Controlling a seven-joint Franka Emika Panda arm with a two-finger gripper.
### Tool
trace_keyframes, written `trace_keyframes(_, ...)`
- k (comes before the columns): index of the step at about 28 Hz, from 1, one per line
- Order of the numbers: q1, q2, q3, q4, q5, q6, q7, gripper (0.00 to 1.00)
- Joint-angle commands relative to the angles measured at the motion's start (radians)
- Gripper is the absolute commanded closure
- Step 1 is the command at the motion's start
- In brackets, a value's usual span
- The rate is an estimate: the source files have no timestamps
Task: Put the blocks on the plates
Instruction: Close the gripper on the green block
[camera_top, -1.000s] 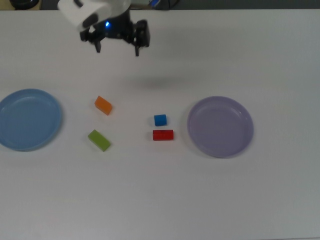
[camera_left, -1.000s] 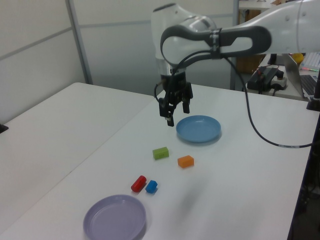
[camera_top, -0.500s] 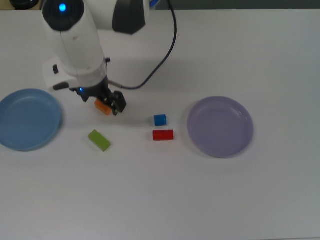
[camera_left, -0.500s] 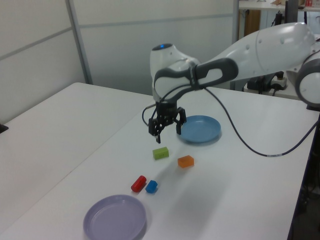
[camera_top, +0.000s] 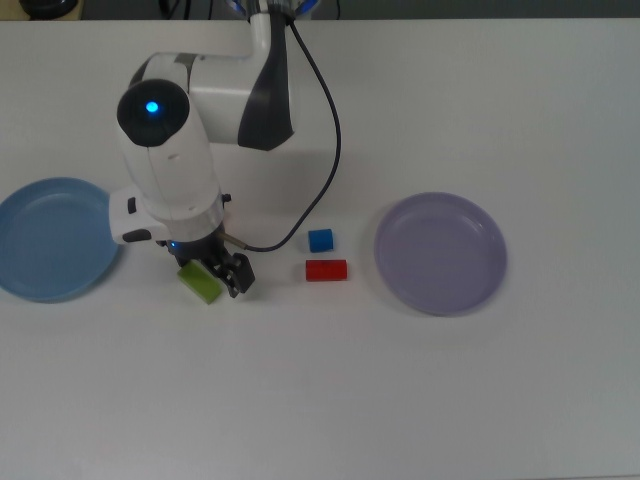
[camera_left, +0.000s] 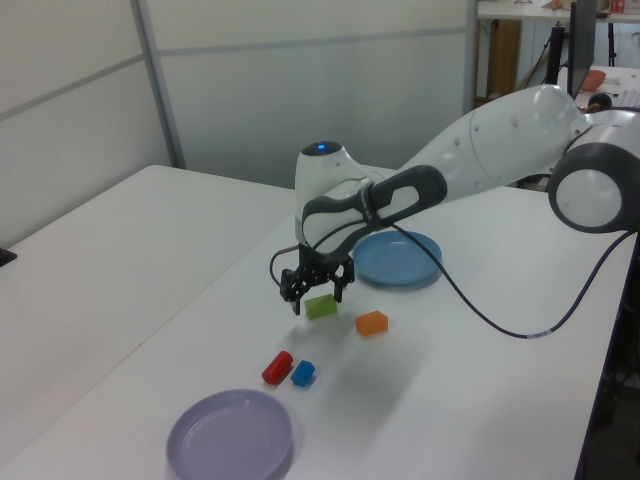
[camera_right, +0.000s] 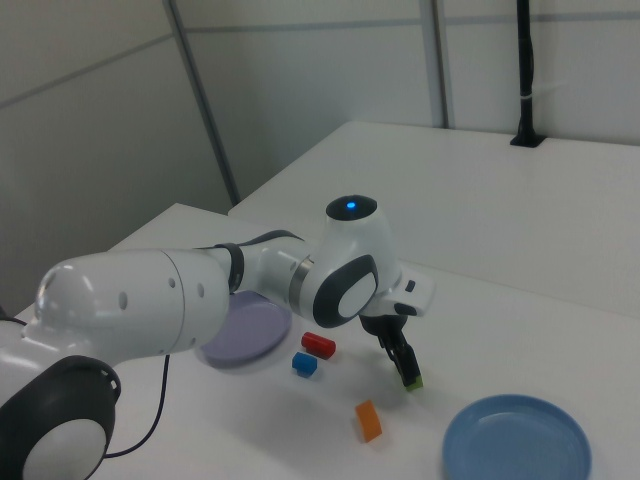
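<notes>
Two gripper fingers spread, straddling green block on counter; your grip not closed on it. Orange block just beside. Red block and blue cube lie between gripper and lavender plate. Light blue plate near gripper, top view's left. Both plates hold nothing. Blocks plain, solid-coloured.

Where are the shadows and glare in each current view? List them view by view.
Top view: even light, no glare; the blue indicator light glows on the arm. Left view: thin soft shadow under the light blue plate. Right view: soft shadow under the lavender plate.
</notes>
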Motion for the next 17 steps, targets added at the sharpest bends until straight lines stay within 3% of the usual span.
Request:
trace_keyframes(1,0.009,0.026,-0.003,0.010,-0.047,0.038,0.034,0.00)
trace_keyframes(2,0.009,0.033,-0.003,0.010,-0.053,0.038,0.038,0.01)
trace_keyframes(3,0.009,0.045,-0.003,0.014,-0.057,0.039,0.053,0.17)
trace_keyframes(9,0.000,0.044,-0.003,0.017,-0.057,0.079,0.060,0.67)
trace_keyframes(12,-0.002,0.039,-0.003,0.017,-0.057,0.078,0.058,0.80)
trace_keyframes(17,-0.017,-0.008,-0.012,0.017,-0.057,0.070,0.043,0.84)
